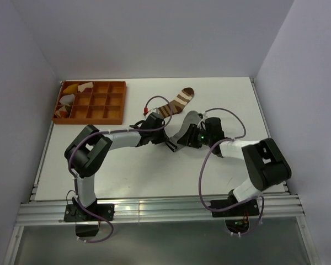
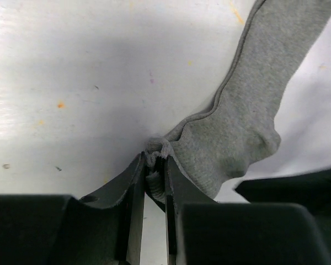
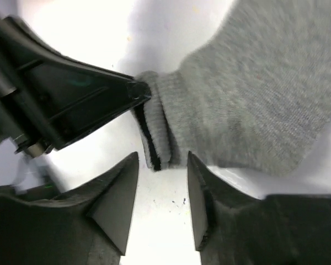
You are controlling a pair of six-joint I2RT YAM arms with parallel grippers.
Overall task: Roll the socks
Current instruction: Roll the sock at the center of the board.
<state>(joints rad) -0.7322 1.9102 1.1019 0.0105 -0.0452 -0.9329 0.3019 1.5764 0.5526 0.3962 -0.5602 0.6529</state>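
Observation:
The grey sock (image 1: 191, 121) lies flat at the table's middle, its dark-striped cuff (image 3: 153, 138) folded toward me. My left gripper (image 2: 154, 158) is shut on the cuff's edge at the table surface; it also shows in the top view (image 1: 169, 144). My right gripper (image 3: 163, 155) is open, its fingertips either side of the cuff's end and just short of it, close beside the left fingers (image 3: 77, 99). In the top view the right gripper (image 1: 183, 138) sits over the sock. The brown sock with white stripes (image 1: 178, 102) lies flat behind both grippers, untouched.
An orange compartment tray (image 1: 102, 102) stands at the back left, with yellow and white cloth pieces (image 1: 71, 94) in its left cells. White walls close in the table on three sides. The two arms meet fingertip to fingertip at the centre.

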